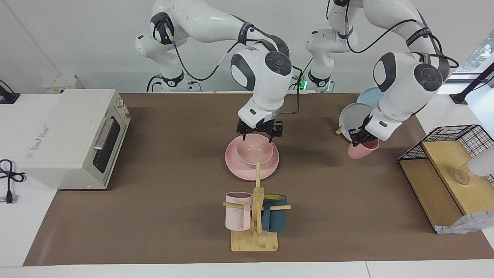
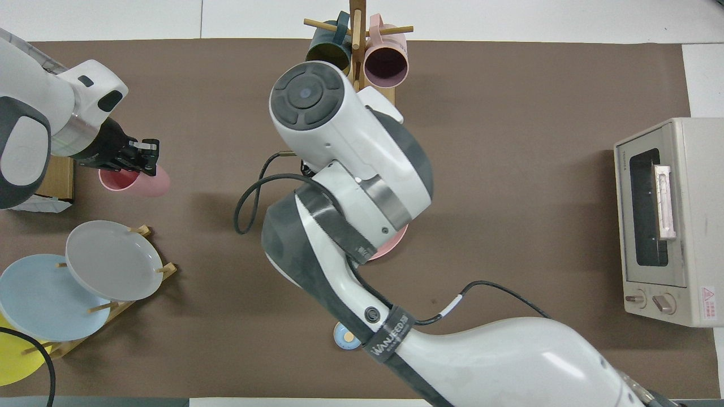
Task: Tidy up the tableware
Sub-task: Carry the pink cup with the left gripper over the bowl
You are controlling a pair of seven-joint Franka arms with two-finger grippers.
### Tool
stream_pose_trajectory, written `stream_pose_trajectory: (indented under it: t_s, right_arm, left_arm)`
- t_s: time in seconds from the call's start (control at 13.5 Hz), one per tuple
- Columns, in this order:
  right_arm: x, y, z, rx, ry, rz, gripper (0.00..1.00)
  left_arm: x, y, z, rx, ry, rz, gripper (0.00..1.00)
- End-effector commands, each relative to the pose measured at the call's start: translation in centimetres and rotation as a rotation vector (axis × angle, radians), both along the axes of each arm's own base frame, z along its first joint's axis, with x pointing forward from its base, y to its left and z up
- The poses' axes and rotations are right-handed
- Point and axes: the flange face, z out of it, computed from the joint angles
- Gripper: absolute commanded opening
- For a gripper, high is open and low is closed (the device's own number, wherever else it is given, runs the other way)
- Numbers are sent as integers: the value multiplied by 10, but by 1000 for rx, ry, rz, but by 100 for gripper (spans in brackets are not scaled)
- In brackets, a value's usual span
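One grip live: right gripper [image 1: 259, 135] spread over bowl [image 1: 255, 150] on plate [image 1: 251, 160]; left gripper [image 1: 358, 139] clamps tilted cup [image 1: 362, 150]; lift it slowly, keep it level.

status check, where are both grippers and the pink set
Right gripper at the rim of the pink bowl, which sits on the pink plate. Left gripper shut on the tilted pink cup. Nothing between cup and bowl.

Robotics lab — two white Franka arms [image 1: 266, 73] bolted at a brown-matted desk [image 1: 154, 216], bare white walls, staged kitchenware.
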Motion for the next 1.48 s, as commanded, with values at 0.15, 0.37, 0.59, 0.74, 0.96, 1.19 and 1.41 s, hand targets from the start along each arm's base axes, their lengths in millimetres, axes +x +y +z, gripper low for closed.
stream_pose_trajectory:
  t_s: [0.15,0.37,0.59,0.74,0.96,1.19,1.41]
  right_arm:
    - [20,-144,68,26,21,-5,100]
    - [27,-247,83,43,53,-27,100]
    - [-5,-321,86,65,104,-13,100]
    - [-21,-344,106,70,84,18,100]
    - [-26,-414,111,77,97,19,100]
    - [-34,-440,102,83,116,10,100]
    - [-42,-442,114,84,105,3,100]
  left_arm:
    - [-34,-121,50,-19,22,96,0]
    - [-68,-206,55,-45,11,152,0]
    - [-103,-278,51,-60,-14,194,0]
    - [-112,-317,22,-42,1,220,0]
    - [-107,-347,3,-46,0,233,0]
    - [-109,-361,-18,-31,-18,224,0]
    - [-102,-362,-35,-29,-18,232,0]
